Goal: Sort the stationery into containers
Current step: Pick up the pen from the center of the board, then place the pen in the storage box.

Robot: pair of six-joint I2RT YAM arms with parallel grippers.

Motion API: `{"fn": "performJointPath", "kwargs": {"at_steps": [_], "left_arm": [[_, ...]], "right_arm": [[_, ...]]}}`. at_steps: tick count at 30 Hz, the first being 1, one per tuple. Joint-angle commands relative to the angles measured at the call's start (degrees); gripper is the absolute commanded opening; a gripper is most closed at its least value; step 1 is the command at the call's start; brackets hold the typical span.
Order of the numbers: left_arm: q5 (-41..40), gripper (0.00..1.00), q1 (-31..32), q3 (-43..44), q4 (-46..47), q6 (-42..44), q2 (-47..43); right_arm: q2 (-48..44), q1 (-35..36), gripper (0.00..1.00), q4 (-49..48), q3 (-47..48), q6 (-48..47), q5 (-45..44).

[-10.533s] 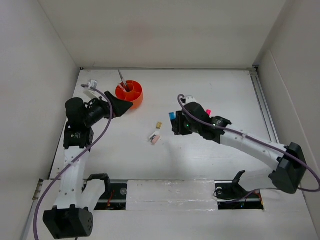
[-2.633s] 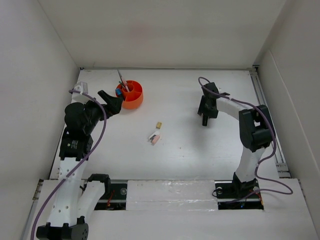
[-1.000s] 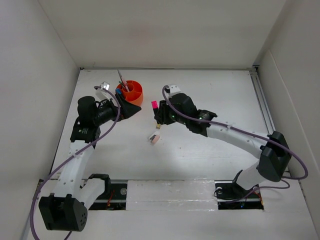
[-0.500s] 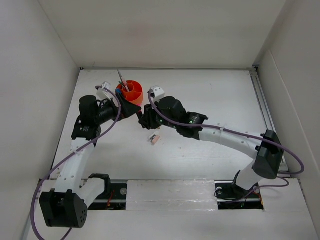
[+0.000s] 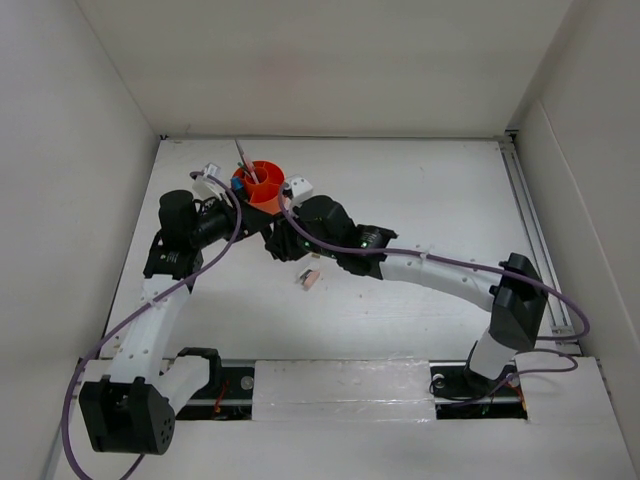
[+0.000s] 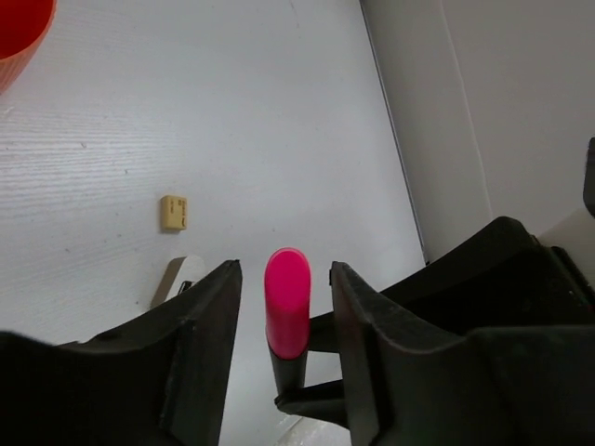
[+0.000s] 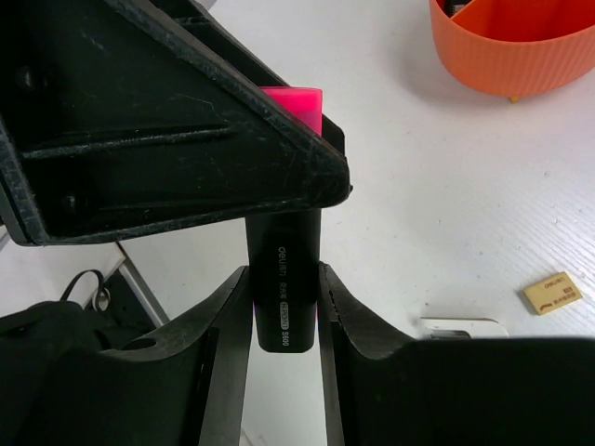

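Observation:
A black marker with a pink cap is held upright off the table, with my right gripper shut on its black body. My left gripper straddles the pink cap, its jaws narrowed with a thin gap showing on each side. Both grippers meet just in front of the orange tub, right gripper below left gripper. The tub holds a blue-capped marker and a thin pen. On the table lie a tan eraser and a white stapler.
A pink and white stapler lies just under my right arm's wrist. The tub's ribbed wall stands beyond the marker to the right. White walls close the table on three sides, with a metal rail along the right.
My right arm carried the pink-capped marker leftward to my left gripper by the tub. The left jaws went from wide open to narrow round the cap.

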State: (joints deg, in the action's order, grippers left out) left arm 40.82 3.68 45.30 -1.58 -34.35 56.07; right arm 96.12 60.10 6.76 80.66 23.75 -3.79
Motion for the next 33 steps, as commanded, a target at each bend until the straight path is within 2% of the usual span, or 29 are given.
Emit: {"fn": "performJointPath", "kwargs": {"at_steps": [1,2,5,6,13,14,15,16,18,20,24,27,29,33], "left_arm": [[0.14,0.35,0.1,-0.12,2.11,0.33,0.09],[0.14,0.26,0.1,-0.12,2.11,0.33,0.09],[0.84,0.12,0.1,0.4,1.59,0.33,0.7],[0.84,0.01,0.1,0.4,1.58,0.33,0.7],[1.46,0.0,0.1,0.4,2.81,-0.19,0.27],[0.76,0.0,0.1,0.4,2.82,-0.19,0.26],[-1.51,0.0,0.1,0.93,3.34,-0.19,-0.43],[-3.44,0.0,0.1,0.93,3.34,0.33,-0.44],[-8.88,0.0,0.1,1.54,3.34,0.33,-1.05],[-12.67,0.0,0.1,2.25,3.34,-0.62,-1.05],[-22.86,0.0,0.1,2.25,8.33,-2.13,1.48],[-33.41,0.0,0.1,5.32,9.84,-2.22,4.21],[-41.29,0.0,0.1,4.8,16.24,-2.82,5.44],[-48.98,0.0,0.1,7.25,23.46,1.2,10.1]], "right_arm": [[1.35,0.9,0.0,-3.42,3.7,-0.11,-2.09],[1.35,0.9,0.0,-3.42,3.71,-0.11,-2.71],[2.5,0.9,0.0,-3.42,5.11,-0.1,-4.64],[3.11,0.9,0.0,-3.42,5.12,-0.1,-4.65],[4.34,0.9,0.0,-3.42,6.78,-0.72,-8.42],[4.87,0.2,0.02,-3.42,6.79,-0.72,-8.42],[4.87,-0.32,0.37,-3.42,6.79,-0.72,-7.73],[4.87,-0.33,0.62,-3.42,5.66,-0.72,-7.72],[2.95,-0.85,0.87,-3.42,4.16,-0.72,-9.99],[1.19,-1.99,0.93,-3.42,1.17,-0.72,-10.7],[-6.18,-4.81,0.95,-3.42,-5.76,-0.72,-10.01],[-12.15,-6.22,0.95,-3.95,-12.35,-0.72,-8.95],[-15.59,-6.83,0.95,-3.95,-15.69,-0.72,-8.95],[-25.69,-6.83,0.95,-3.25,-25.0,-0.72,-8.95]]}}
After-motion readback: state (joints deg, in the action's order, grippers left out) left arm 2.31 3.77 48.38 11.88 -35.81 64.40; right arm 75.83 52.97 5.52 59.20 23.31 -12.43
